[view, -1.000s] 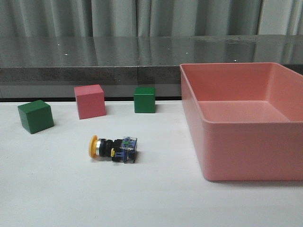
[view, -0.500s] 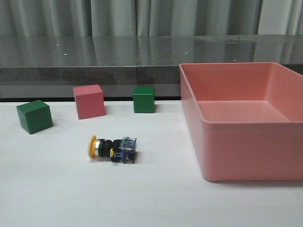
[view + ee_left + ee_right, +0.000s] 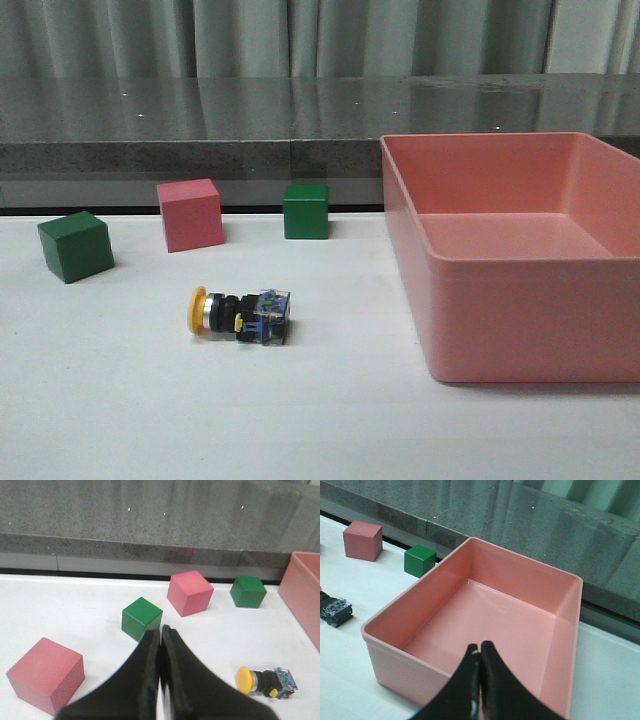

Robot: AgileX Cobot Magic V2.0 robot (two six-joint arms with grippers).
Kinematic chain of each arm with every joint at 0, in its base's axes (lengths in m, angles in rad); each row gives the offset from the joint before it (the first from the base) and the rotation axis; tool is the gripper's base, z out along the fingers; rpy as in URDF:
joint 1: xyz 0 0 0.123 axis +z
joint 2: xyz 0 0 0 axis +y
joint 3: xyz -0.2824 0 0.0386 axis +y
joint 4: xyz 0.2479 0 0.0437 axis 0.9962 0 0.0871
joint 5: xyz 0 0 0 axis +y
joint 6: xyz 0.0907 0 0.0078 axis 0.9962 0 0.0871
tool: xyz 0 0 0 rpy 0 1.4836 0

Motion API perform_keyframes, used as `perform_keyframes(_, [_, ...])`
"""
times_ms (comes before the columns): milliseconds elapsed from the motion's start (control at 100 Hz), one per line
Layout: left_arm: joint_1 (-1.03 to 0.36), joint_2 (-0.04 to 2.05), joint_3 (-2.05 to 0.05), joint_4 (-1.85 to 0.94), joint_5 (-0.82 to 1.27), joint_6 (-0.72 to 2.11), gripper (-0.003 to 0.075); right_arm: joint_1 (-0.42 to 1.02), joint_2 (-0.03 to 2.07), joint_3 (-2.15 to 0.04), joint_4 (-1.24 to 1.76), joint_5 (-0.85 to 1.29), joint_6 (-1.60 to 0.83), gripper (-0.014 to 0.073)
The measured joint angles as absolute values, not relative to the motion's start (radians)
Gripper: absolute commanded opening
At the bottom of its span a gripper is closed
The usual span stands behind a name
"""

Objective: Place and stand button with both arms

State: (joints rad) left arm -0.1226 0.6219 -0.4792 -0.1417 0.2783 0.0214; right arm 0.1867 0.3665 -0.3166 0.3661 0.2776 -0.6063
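The button (image 3: 239, 314) lies on its side on the white table, yellow cap to the left, clear-blue base to the right. It also shows in the left wrist view (image 3: 266, 680) and at the edge of the right wrist view (image 3: 334, 611). My left gripper (image 3: 160, 630) is shut and empty, above the table, apart from the button. My right gripper (image 3: 480, 647) is shut and empty, above the pink bin (image 3: 470, 660). Neither arm shows in the front view.
A large pink bin (image 3: 430, 300) stands at the right. A pink cube (image 3: 189, 214) and two green cubes (image 3: 305, 210) (image 3: 75, 246) sit behind the button. Another pink cube (image 3: 45, 674) lies near my left gripper. A dark ledge runs along the back.
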Motion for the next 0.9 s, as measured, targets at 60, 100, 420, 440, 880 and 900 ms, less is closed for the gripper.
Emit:
perform_keyframes(60, [-0.123,0.734,-0.534,-0.121,0.280,0.047,-0.0016,0.187,0.366,-0.317,0.366,0.278,-0.606,-0.0113])
perform_keyframes(100, [-0.123,0.791,-0.563,-0.112,0.280,0.088,0.0000,0.187,0.366,-0.317,0.366,0.278,-0.606,-0.0113])
perform_keyframes(420, [-0.169,1.132,-0.719,-0.099,0.263,0.250,0.0627,0.187,0.366,-0.317,0.366,0.278,-0.606,-0.0113])
perform_keyframes(440, [-0.173,1.144,-0.719,-0.099,0.255,0.250,0.0648,0.187,0.366,-0.317,0.366,0.278,-0.606,-0.0113])
perform_keyframes(880, [-0.233,1.360,-0.749,-0.162,0.070,0.374,0.0646,0.187,0.366,-0.317,0.366,0.278,-0.606,-0.0113])
perform_keyframes(900, [-0.237,1.372,-0.757,-0.157,0.063,0.378,0.0644,0.187,0.366,-0.317,0.366,0.278,-0.606,-0.0113])
